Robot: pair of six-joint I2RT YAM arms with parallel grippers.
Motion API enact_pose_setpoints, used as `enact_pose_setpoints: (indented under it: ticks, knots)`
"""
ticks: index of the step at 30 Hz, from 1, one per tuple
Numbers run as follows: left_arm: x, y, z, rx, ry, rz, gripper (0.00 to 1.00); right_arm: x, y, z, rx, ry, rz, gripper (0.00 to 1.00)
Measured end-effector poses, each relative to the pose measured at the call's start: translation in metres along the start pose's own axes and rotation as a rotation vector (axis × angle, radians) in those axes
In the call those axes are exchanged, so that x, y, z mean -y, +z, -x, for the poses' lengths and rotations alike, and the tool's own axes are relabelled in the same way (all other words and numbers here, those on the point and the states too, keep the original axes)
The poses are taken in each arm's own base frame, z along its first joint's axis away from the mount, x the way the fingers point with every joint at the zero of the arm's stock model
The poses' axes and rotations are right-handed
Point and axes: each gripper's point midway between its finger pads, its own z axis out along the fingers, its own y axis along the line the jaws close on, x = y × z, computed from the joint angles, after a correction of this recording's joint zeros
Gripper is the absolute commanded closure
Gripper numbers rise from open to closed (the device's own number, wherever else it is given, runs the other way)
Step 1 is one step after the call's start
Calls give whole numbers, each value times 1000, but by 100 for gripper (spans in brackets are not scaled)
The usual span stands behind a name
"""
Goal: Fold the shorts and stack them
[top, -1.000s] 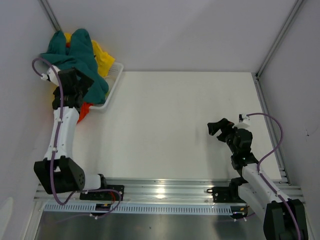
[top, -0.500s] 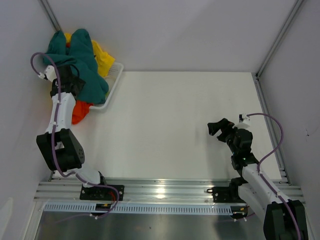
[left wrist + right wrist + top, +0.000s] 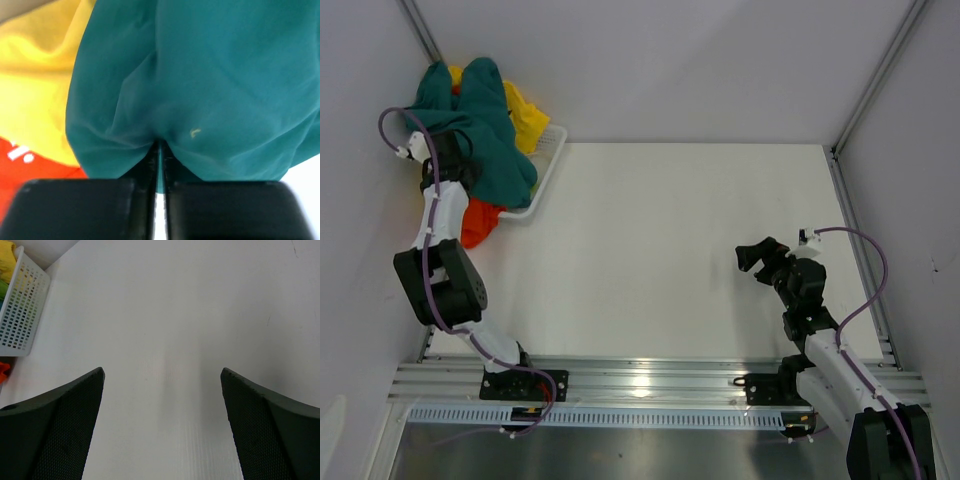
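The shorts lie heaped in the white basket (image 3: 546,166) at the back left. Dark teal shorts (image 3: 482,128) lie on top, yellow shorts (image 3: 526,116) behind them, and orange-red shorts (image 3: 478,222) spill over the near rim. My left gripper (image 3: 454,172) is pressed into the near side of the pile. In the left wrist view its jaws (image 3: 159,148) are pinched on a fold of the dark teal shorts (image 3: 220,85), with yellow (image 3: 35,95) and orange-red (image 3: 27,167) fabric to the left. My right gripper (image 3: 757,257) hovers open over bare table at the right, holding nothing (image 3: 162,377).
The white table (image 3: 670,240) spreads between the arms. Grey walls close in at the left, back and right. The right wrist view shows the basket (image 3: 22,315) far off to the left, with yellow (image 3: 7,255) and lime green fabric inside.
My left arm reached further back-left into the pile, and its jaws went from wide open to pinched on the teal fabric. The right arm has not moved.
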Motion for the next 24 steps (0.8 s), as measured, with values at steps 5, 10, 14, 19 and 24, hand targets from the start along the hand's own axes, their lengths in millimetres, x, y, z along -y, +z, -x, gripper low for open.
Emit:
enact_pose_setpoints:
  ticks: [5,10,14,19,24]
  knots:
    - [7,7,8,9,-27,-58,100,0,0,0,1,0,1,1]
    - [17,-1,13,13,-33,-112,100,0,0,0,0,0,2,0]
    - [35,-36,28,61,-33,-177,89,-1,0,-1,-4,1,5,1]
    - [68,-93,65,174,-31,-288,4,-1,0,-1,-8,1,9,1]
    - [97,-87,94,199,-24,-304,1,-1,0,-1,-7,2,9,1]
